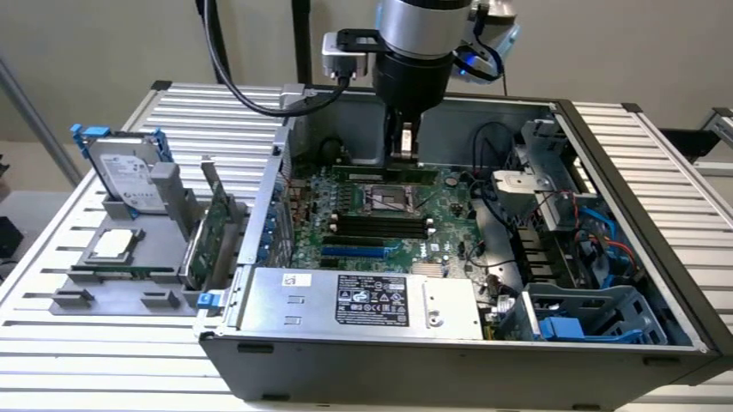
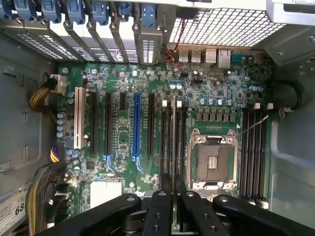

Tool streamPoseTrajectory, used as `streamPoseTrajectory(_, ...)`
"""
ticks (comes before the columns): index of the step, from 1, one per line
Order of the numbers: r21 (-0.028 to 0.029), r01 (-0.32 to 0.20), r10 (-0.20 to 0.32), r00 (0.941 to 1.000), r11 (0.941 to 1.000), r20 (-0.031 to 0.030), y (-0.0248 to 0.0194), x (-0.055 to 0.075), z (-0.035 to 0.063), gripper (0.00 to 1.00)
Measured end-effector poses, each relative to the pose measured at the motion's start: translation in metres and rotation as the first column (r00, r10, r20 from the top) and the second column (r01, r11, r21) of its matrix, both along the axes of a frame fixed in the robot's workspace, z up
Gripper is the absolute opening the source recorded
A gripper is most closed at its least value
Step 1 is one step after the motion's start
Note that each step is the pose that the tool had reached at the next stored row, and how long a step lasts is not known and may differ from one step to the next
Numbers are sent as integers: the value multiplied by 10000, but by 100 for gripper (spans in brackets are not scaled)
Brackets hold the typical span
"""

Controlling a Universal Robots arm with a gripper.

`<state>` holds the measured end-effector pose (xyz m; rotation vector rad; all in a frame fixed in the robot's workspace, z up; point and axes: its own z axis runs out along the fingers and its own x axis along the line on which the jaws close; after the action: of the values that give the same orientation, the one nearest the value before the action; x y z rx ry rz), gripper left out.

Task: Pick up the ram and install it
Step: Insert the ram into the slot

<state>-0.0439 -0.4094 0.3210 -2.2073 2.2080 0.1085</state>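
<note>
- Gripper [image 1: 401, 157] is clenched on the ram [image 1: 387, 172], which it holds level inside the open computer case [image 1: 458, 369], above the motherboard [image 1: 449, 245].
- Judging by the exterior view, pickup is done. The stick is clear of the board and not seated, so installation is left.
- On the wrist view, the fingers [image 2: 161, 199] pinch the ram [image 2: 173, 132] edge-on. It runs parallel over the memory slots [image 2: 165, 140] just beside the CPU socket [image 2: 211, 162].

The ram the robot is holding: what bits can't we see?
Wrist view: the ram is edge-on, so its chips are hidden; the end effector covers one end.
Exterior view: the end effector hides the ram's middle; it is plainly not seated.
Exterior view: power supply label print too small.
</note>
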Motion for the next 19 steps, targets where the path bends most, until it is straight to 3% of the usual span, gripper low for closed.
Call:
streamPoseTrajectory(10,-57,97,-97,10000,9999,0,13,0,-186,0)
streamPoseTrajectory(12,-73,156,-156,9999,9999,0,13,2,-335,0)
streamPoseTrajectory(19,-136,293,-293,9996,9995,2,20,29,-441,0)
